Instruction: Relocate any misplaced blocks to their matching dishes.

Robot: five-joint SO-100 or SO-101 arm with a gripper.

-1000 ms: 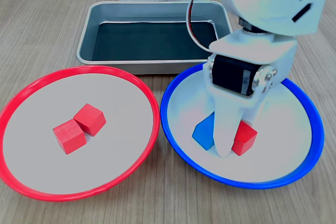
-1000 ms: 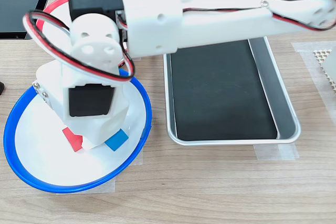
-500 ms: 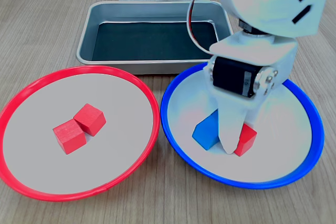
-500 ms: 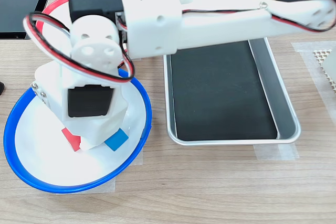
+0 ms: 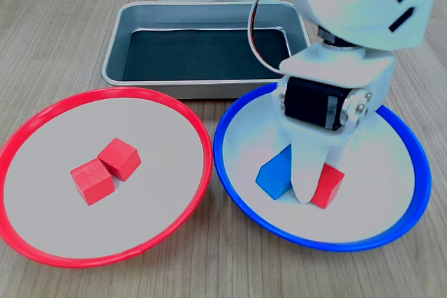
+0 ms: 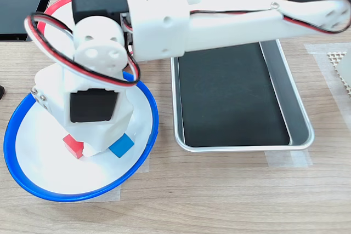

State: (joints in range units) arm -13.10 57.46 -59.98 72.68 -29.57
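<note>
I had the end effector (image 5: 307, 190) down inside the blue-rimmed dish (image 5: 391, 235), one white finger (image 5: 305, 176) standing between the blue cube (image 5: 274, 174) and the red cube (image 5: 327, 185), touching both. I couldn't tell its jaw state. Two more red cubes (image 5: 105, 170) sat touching in the red-rimmed dish (image 5: 42, 249). The silver tray (image 5: 140, 82) lay behind both on the wooden tabletop (image 5: 56, 26).

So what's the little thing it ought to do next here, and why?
Probably close the end effector on the red cube and lift it. That cube sits in the blue-rimmed dish beside a blue cube, while the red-rimmed dish already holds two red cubes. Whether the cube is gripped yet can't be told.
</note>
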